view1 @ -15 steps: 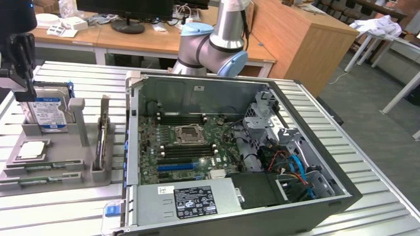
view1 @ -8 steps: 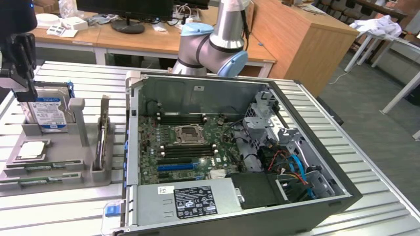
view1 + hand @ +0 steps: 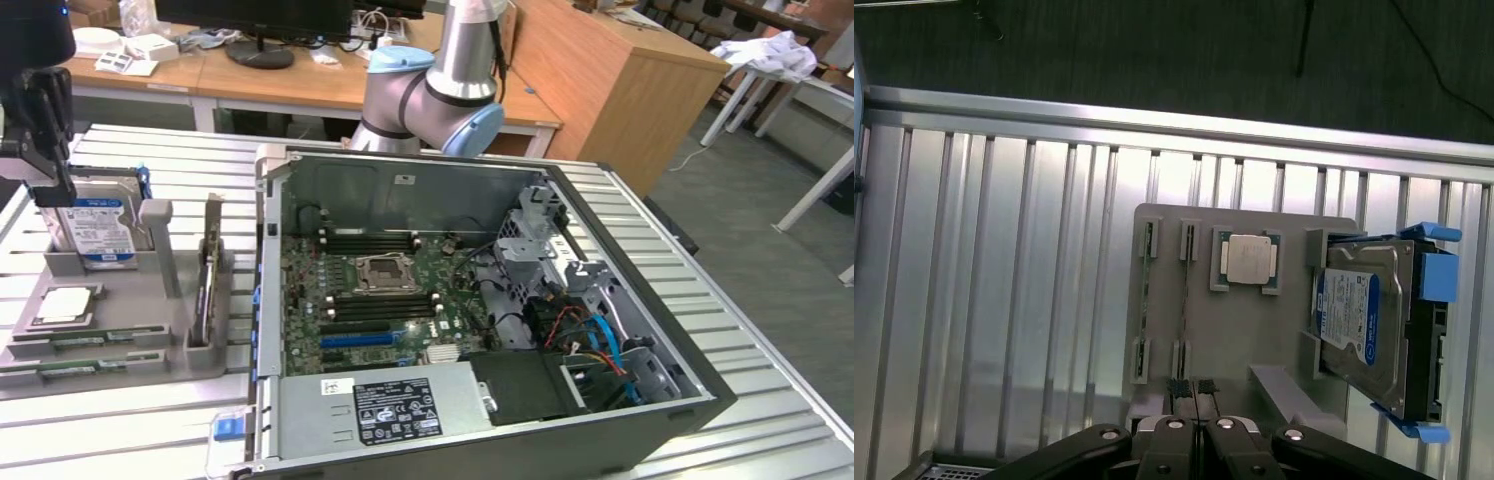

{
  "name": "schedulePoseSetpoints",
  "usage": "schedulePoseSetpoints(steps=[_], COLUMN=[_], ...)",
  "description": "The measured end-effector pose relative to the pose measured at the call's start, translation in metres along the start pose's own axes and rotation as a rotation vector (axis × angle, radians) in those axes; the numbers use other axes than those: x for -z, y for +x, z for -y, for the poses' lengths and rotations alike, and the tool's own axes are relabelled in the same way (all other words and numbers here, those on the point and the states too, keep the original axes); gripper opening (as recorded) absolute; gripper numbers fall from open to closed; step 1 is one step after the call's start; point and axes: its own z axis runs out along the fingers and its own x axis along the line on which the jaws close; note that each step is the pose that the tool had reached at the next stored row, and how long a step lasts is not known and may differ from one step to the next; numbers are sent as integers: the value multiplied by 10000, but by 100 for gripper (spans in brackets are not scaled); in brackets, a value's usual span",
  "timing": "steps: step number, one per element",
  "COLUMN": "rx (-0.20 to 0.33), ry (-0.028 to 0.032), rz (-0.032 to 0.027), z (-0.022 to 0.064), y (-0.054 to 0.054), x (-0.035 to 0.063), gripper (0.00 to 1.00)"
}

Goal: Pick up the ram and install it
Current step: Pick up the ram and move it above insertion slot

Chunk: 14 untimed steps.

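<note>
Tray [image 3: 1164, 215] holds hard drive [image 3: 1359, 320], processor [image 3: 1246, 258] and ram [image 3: 80, 343].

Bright, even light glares off the ribbed metal table [image 3: 974, 300] (strongest in the exterior view), shadows soft.

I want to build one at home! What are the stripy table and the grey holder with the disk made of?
The stripy table looks like bare metal, probably aluminium: silvery ridged slats that catch the light. The grey holder looks like matte plastic, maybe printed: dull, even grey with blocky shapes and no shine.
</note>
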Motion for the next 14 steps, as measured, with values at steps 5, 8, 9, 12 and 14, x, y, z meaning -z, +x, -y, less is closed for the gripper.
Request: schedulePoseSetpoints(steps=[5,8,9,12,14], rx=[0,0,0,0,0], ry=[1,0,0,1,0], rz=[0,0,0,0,0], z=[0,0,0,0,0], y=[0,0,0,0,0], x=[0,0,0,0,0], gripper=[11,23,23,30,30])
